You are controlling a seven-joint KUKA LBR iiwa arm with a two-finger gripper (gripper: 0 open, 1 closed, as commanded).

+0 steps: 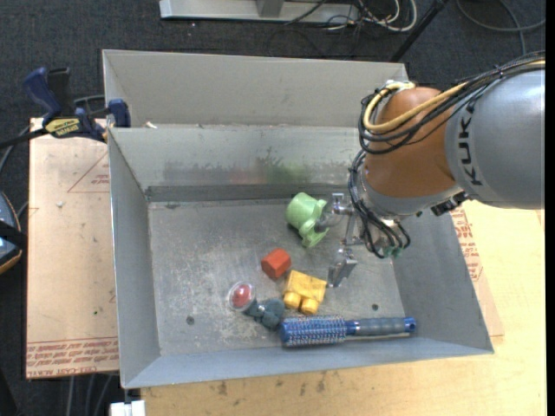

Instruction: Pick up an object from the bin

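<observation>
The grey arm comes in from the right, above and to the right of the yellow block. Its orange cover and looped cables sit over the bin. The wrist points down and leftward, and the gripper hangs just above and right of the yellow block. The jaws stand released, spread apart with nothing between them. One tip is close to the block's upper right corner; I cannot tell whether it touches. The other tip is further up, beside the green cup.

The yellow block lies flat on the bin floor. Its long axis runs slantwise from upper left to lower right, with two short stubs pointing toward the near wall. The green cup lies on its side well above the block; which way its mouth faces I cannot tell. A red cube sits just up and left of the block. A blue hairbrush lies just below the block, its long axis level, bristle head nearest the block and handle pointing right. Left of the block lie a grey-blue lump and a small red ball.
</observation>
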